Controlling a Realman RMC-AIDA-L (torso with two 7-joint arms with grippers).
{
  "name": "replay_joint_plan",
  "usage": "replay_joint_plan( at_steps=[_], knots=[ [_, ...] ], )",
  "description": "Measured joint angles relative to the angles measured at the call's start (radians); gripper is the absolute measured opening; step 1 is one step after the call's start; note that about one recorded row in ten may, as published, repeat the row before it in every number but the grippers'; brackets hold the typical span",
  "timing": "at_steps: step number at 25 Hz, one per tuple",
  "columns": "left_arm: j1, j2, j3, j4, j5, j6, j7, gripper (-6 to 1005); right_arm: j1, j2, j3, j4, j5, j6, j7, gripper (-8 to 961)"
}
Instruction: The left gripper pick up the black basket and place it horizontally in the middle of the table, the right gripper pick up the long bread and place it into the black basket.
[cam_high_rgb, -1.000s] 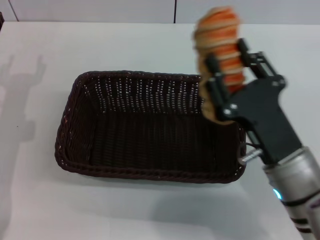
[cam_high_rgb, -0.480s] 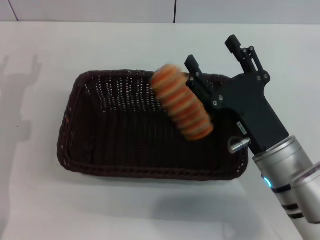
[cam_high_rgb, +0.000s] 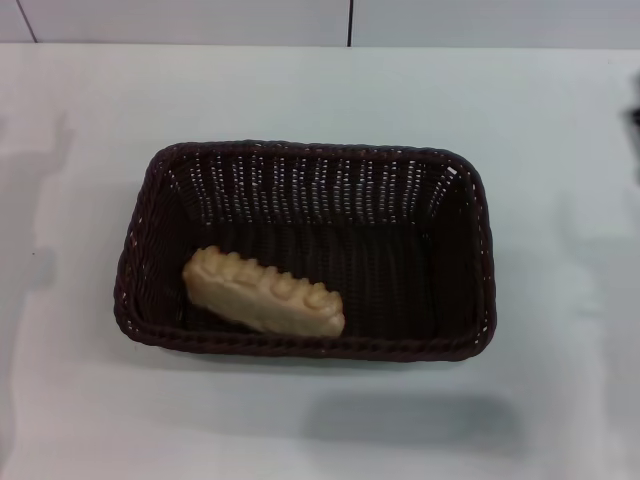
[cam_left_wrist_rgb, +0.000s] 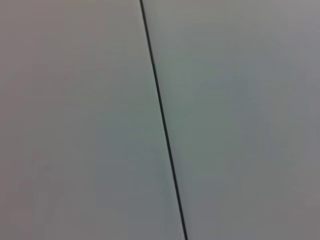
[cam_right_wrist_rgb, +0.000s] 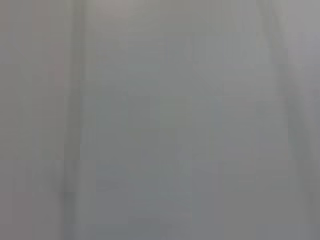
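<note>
- One long bread (cam_high_rgb: 263, 292) lies inside the black basket (cam_high_rgb: 302, 248), resting on the basket floor against the near long wall, toward the basket's left end.
- It lies with its pale tan scalloped underside facing up and its length slightly slanted against the basket's long sides; the end nearer the basket's middle sits closer to the near rim.
- That basket stands lengthwise across the table (cam_high_rgb: 300, 90), its long sides running left to right, all of its braided rim in the head view.
- Table surface surrounds the basket on every side, and soft shadows fall on it left of the basket and in front of it.
- The left gripper has its fingers apart, but whether the right gripper's fingers are apart or together cannot be told.
- Beyond the basket, a thin dark seam (cam_left_wrist_rgb: 162, 120) splits the pale wall; the left wrist view shows only this, the right wrist view a plain grey surface.
</note>
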Motion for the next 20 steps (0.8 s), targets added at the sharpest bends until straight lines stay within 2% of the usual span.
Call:
replay_joint_plan(
  at_steps=[4,6,12,20],
  knots=[
    [0.018,-0.005,0.0,-0.004,-0.001,0.032,-0.004,788,-0.11,0.0,0.113,-0.006,0.005,-0.048,0.003,824],
    [0.021,-0.008,0.0,0.002,-0.002,0.043,-0.005,788,-0.136,0.001,0.145,-0.018,0.034,-0.047,0.005,824],
    [0.021,-0.016,0.0,0.068,-0.005,0.146,-0.034,788,-0.172,0.005,0.131,-0.058,0.166,-0.072,0.033,824],
    [0.029,-0.015,0.001,0.115,-0.029,0.168,-0.111,788,-0.197,0.004,0.117,-0.063,0.174,-0.106,0.033,824]
  ],
)
